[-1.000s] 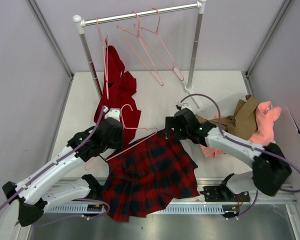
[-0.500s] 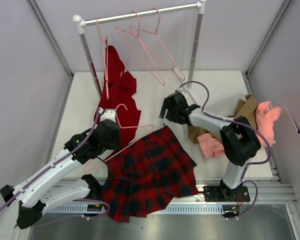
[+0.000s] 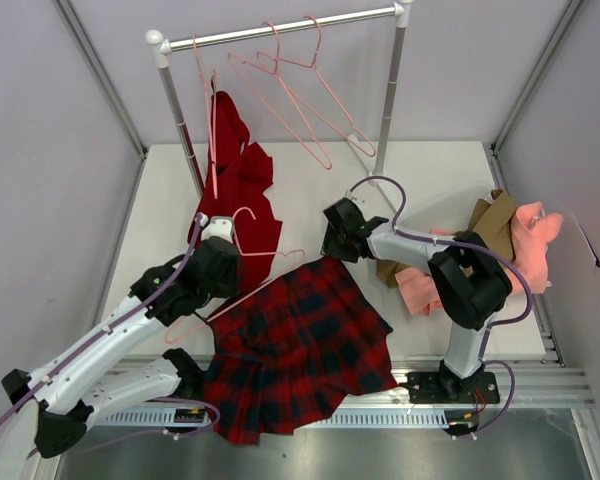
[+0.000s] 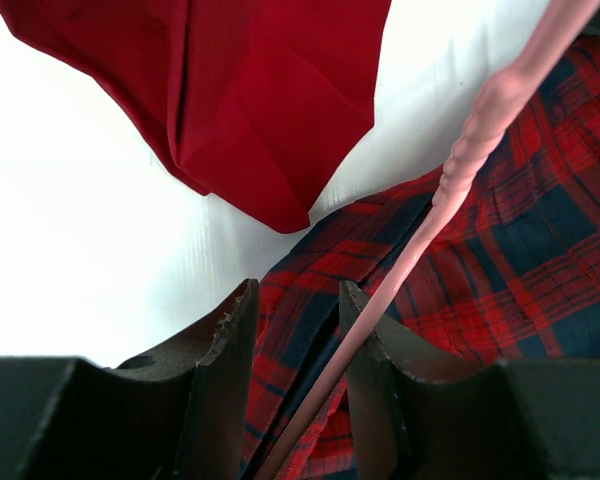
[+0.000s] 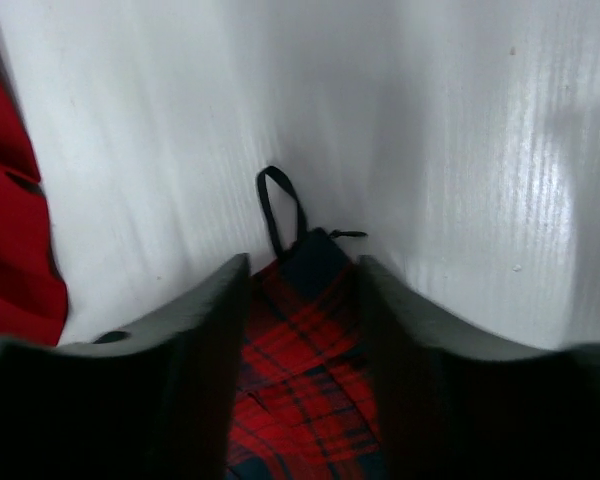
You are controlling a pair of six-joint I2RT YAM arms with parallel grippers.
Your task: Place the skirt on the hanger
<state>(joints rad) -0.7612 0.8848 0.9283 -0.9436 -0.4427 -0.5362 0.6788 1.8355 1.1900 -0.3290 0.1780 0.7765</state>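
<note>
Plaid skirt (image 5: pixel 292 380) corner lies inside my open-jawed right gripper (image 5: pixel 302 265); I'd pinch below the loop (image 5: pixel 266 200) while left gripper (image 4: pixel 295 295) clamps the hanger (image 4: pixel 460 170)

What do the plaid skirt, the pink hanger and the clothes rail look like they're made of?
The skirt: likely woven cloth, matte; it lies in soft folds and the check looks woven in. The hanger: plastic or coated wire, I cannot tell which; thin, smooth, pale pink, slightly glossy. The rail: apparently metal, by its bright silvery shine.
</note>
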